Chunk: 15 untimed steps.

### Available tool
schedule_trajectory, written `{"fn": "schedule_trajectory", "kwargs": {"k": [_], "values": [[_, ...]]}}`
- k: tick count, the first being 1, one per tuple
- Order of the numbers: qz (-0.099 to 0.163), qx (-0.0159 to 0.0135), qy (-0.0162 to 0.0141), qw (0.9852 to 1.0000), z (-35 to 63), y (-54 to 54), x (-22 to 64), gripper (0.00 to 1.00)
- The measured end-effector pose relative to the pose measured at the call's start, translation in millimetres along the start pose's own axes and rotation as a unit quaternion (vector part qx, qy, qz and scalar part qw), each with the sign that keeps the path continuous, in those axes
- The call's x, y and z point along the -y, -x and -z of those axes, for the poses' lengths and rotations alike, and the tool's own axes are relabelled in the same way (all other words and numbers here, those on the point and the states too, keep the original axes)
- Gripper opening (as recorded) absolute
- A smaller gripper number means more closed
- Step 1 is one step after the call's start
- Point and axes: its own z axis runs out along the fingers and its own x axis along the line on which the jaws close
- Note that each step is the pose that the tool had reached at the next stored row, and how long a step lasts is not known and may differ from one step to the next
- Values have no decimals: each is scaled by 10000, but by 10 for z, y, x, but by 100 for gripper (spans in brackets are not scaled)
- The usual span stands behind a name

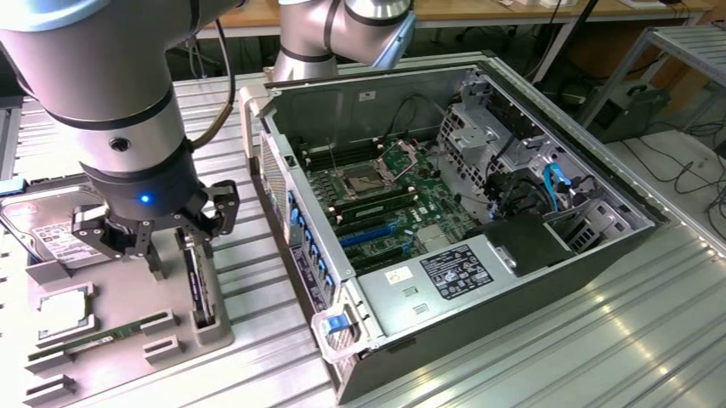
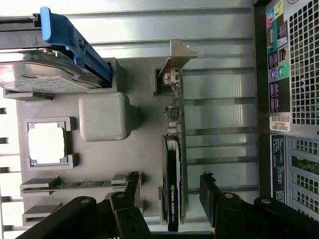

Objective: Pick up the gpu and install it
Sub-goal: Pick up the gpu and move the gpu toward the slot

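The gripper (image 2: 169, 183) is seen spread wide with nothing in its grasp. Its two fingers (image 2: 212, 191) are set on either side of the gpu (image 2: 174, 144), apart from it, at the card's fan end. The gpu is stood on its long edge in a slot of the grey tray (image 2: 137, 94), with its silver bracket (image 2: 175, 52) at the end away from the fingers.

In the tray's other recesses are held a hard drive (image 2: 45, 74) under a blue plastic piece (image 2: 70, 42), a square processor (image 2: 46, 143) and a green memory stick (image 2: 75, 184).

The gpu's slot is placed along the tray's edge nearest the computer case (image 1: 375, 85), and a narrow strip of bare surface is seen between the two. The case is laid on its side with the panel off, and the motherboard (image 1: 386, 200) is exposed within.

Everything is borne on a ribbed metal table (image 1: 545, 348). Farther off, a wooden desk (image 1: 511, 10) and cables (image 1: 692, 170) on the floor can be made out.
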Motion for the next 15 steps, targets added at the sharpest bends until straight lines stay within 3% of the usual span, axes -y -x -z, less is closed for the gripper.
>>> {"fn": "schedule_trajectory", "kwargs": {"k": [15], "values": [[0,-3,0,10000,-155,-1,7,60]]}}
